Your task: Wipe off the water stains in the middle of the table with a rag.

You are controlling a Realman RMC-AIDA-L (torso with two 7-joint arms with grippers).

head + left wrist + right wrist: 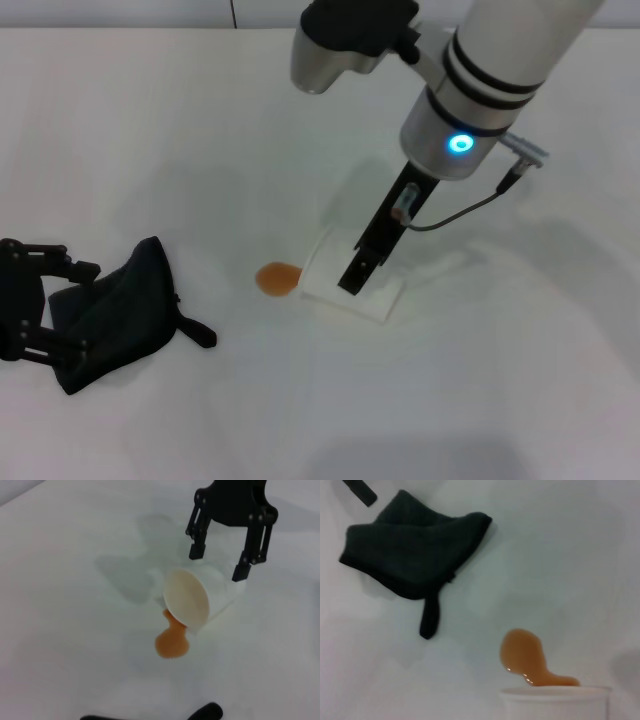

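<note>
An orange-brown water stains point(277, 278) blotch lies near the middle of the white tabletop point(150, 130), just left of centre in the head view, its tail running to the mouth of a white paper cup point(350, 285) tipped on its side directly to the right. The left wrist view looks into the cup's open mouth point(186, 600) and shows liquid trailing from its lip into the puddle point(171, 642), a link the head view leaves unclear. In that same view the right claw point(219, 562) stands over the cup with its black fingers point(198, 550) spread apart on either side of it; whether they touch it cannot be told. The dark rag point(115, 315) sits crumpled at lower left of the head view, well apart from the stain, with the left claw point(25, 300) open above its left end. The right wrist view shows the rag's point(415, 555) strap-like tab point(430, 617) at upper left and the stain point(525, 655) above the cup rim point(555, 695).
</note>
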